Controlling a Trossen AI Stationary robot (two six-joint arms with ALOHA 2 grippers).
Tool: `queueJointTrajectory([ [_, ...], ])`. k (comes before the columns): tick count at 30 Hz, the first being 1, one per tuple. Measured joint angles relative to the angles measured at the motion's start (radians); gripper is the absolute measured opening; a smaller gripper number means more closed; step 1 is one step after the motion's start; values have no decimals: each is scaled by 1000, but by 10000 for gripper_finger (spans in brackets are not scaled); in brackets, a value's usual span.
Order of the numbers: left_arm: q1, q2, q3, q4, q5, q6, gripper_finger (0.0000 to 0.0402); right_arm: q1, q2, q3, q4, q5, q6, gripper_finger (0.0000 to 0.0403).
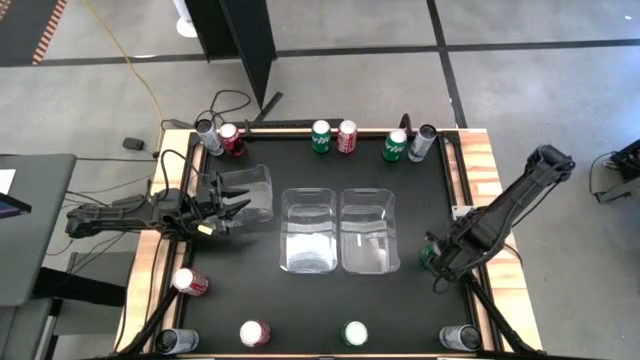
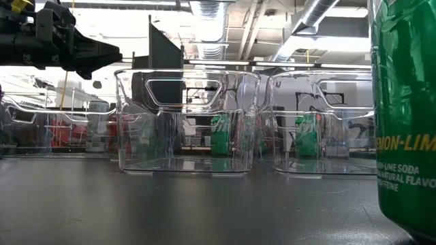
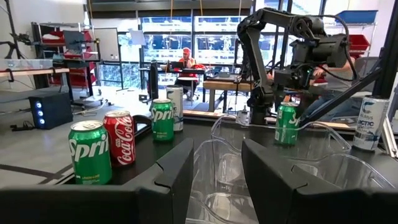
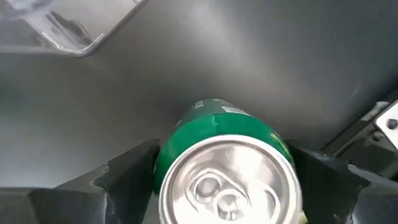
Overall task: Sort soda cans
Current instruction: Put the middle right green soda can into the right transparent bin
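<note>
The right gripper (image 4: 224, 180) straddles a green can (image 4: 225, 168) near the table's right edge, fingers against its sides. The left gripper (image 1: 232, 208) hovers open over the left bin (image 1: 252, 180).

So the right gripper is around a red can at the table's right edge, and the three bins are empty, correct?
Not quite: the can between the right gripper's fingers is green, as the right wrist view shows. It does stand at the table's right edge, and the three bins are empty in the high view.
</note>
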Motion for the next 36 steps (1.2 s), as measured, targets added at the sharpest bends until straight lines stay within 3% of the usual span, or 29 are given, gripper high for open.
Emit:
queueJointTrajectory([
  [18, 0, 0, 0, -11, 0, 0, 132, 0, 5, -75, 92, -18, -6, 331],
  [36, 0, 0, 0, -19, 0, 0, 132, -39, -6, -34, 47, -51, -50, 303],
])
